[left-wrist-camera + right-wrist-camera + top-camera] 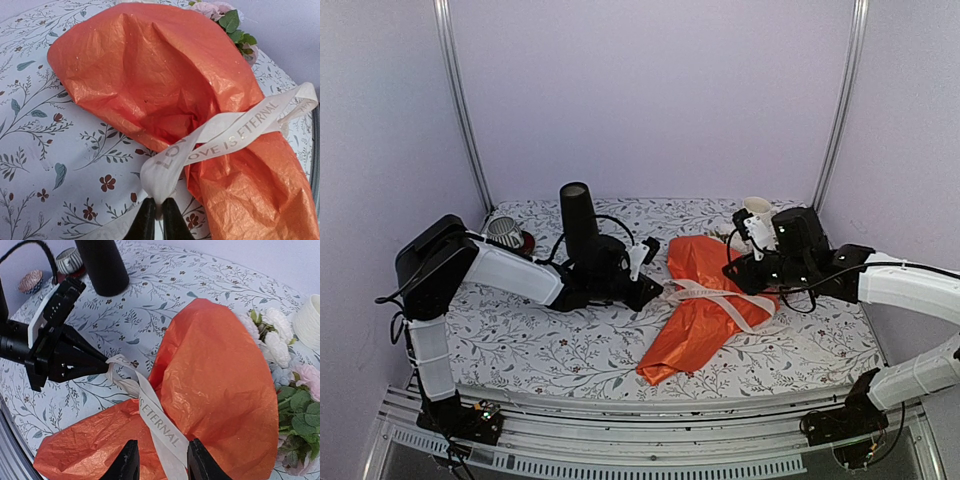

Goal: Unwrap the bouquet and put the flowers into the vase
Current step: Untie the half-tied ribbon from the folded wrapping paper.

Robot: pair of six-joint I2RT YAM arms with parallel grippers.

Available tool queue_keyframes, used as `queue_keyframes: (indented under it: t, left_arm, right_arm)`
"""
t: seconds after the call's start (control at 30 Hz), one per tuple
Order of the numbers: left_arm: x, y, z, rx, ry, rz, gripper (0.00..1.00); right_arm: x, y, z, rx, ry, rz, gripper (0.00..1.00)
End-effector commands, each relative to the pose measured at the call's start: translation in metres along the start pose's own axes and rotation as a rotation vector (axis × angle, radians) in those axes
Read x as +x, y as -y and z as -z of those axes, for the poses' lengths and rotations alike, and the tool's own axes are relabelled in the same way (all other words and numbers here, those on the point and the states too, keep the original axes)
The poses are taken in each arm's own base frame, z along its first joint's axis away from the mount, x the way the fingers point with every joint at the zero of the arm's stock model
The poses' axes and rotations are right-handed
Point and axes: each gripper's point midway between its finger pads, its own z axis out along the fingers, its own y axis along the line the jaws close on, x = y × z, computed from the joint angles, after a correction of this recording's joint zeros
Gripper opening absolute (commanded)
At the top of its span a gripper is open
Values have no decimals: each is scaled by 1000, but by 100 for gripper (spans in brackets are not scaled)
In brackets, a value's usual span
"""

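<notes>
The bouquet lies on its side mid-table, its orange paper bound by a whitish ribbon printed with words. Flowers, white and pink with green leaves, stick out of its far end. My left gripper is shut on a loop of the ribbon at the bouquet's left side, also seen from above. My right gripper is open over the wrap, and the ribbon lies below its fingers. The black vase stands upright behind the left arm.
A white mug stands at the back right, close to the flower heads. A striped grey-white cup on a red base sits at the back left. Another small patterned bowl lies near it.
</notes>
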Motion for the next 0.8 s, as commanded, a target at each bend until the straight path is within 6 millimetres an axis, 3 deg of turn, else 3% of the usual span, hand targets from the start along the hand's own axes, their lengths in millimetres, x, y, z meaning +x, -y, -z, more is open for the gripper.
queue_keyframes:
  t: [0.0,0.1,0.23,0.77]
  left_arm:
    - [-15,3,3,22,37,-1,6]
    - [-15,3,3,23,33,-2,0]
    - [-15,3,3,21,34,-2,0]
    - [-13,0,0,14,24,2,0]
  right_arm:
    - [13,-17,-19,-52,-113,82,36]
    - [23,-19,-33,-43,-178,89,36]
    - [31,-18,-45,-27,-226,91,36]
    - [48,-8,-65,80,-335,146,41]
